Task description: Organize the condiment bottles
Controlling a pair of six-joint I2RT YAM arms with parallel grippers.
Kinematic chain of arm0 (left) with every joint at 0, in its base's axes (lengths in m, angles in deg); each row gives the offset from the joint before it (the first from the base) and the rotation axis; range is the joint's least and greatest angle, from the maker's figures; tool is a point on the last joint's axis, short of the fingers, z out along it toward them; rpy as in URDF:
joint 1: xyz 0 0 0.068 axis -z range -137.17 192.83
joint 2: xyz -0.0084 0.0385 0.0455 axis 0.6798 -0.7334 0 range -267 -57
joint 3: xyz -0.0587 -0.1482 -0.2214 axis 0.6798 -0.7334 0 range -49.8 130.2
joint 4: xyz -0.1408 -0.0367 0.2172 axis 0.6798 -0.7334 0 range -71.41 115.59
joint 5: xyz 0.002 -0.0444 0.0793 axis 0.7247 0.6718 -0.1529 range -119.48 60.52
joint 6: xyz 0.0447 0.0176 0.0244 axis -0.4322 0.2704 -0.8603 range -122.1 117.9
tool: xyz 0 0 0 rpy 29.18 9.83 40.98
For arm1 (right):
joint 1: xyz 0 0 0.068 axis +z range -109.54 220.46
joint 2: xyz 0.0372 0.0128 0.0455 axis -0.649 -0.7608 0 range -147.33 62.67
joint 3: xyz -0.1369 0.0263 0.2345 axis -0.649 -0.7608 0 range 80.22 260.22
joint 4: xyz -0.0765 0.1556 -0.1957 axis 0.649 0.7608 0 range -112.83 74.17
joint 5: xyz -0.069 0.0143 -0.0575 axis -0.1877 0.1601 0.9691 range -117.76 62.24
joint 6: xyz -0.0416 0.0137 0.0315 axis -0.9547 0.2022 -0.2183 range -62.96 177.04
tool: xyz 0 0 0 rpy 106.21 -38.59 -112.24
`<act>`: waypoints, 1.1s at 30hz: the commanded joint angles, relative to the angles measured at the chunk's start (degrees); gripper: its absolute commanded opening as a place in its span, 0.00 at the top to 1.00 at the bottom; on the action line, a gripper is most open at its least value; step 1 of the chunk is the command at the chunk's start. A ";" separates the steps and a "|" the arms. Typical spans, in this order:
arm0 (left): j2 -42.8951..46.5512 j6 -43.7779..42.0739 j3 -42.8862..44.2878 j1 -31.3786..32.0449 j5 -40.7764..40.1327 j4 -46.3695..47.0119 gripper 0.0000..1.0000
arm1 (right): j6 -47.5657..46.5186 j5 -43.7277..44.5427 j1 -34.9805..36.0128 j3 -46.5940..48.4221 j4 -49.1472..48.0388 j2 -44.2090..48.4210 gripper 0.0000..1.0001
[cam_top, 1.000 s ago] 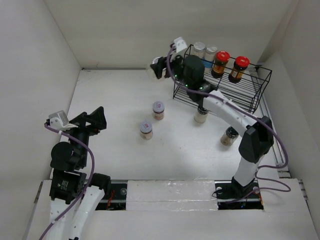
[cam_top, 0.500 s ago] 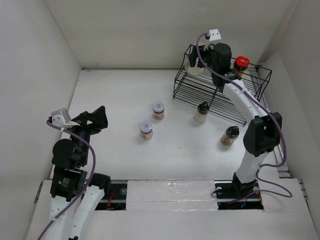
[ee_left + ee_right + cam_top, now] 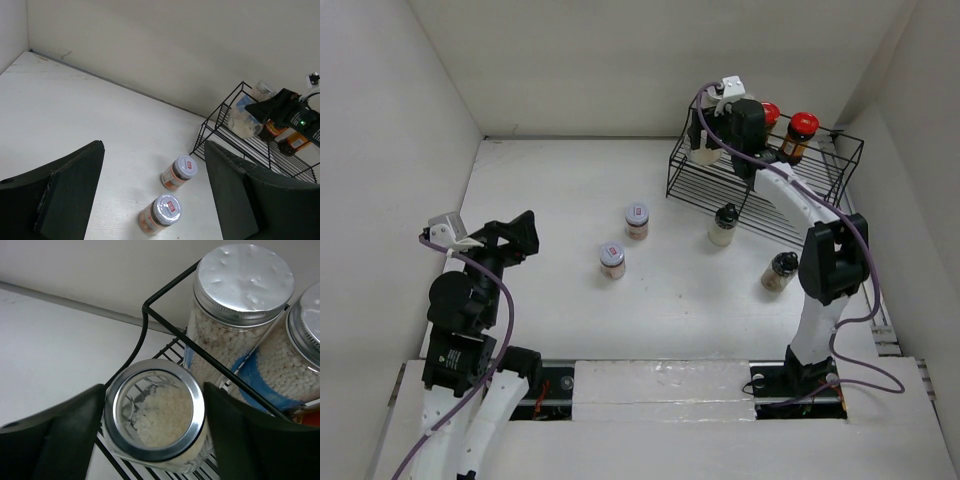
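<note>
My right gripper is opening around a clear jar with a silver-rimmed lid at the left end of the black wire rack. Two silver-lidded jars stand in the rack right beside it. Two dark red-lidded jars stand further right in the rack. Two white-lidded jars and two black-capped shakers stand on the table. My left gripper is open and empty at the left. It looks toward the white-lidded jars.
White walls close in the table on the left, back and right. The rack's wire rim passes just above the clear jar. The right arm reaches over the rack's front.
My right gripper has swung with the clear jar from left of the rack to over its left end, then lowered a little. The left arm has barely moved.
</note>
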 commanded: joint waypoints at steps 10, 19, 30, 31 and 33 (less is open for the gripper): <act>-0.65 -0.95 -0.38 -0.27 1.64 2.54 0.22 | -1.15 6.21 3.55 -8.25 -3.65 18.95 0.00; -0.65 -0.95 -0.38 -0.27 3.23 3.07 0.42 | 5.70 8.33 19.28 -39.03 -15.68 27.42 0.75; -0.65 -1.47 -0.38 -0.27 4.46 3.07 0.48 | 5.09 6.48 25.00 -33.43 -13.76 12.13 0.01; -0.65 -1.47 -0.38 -0.27 4.46 3.07 0.48 | 5.09 6.48 25.00 -32.28 -13.23 10.63 0.01; -0.65 -1.47 -0.38 -0.27 4.46 3.07 0.47 | 4.56 6.48 25.00 -28.33 -12.18 6.15 0.01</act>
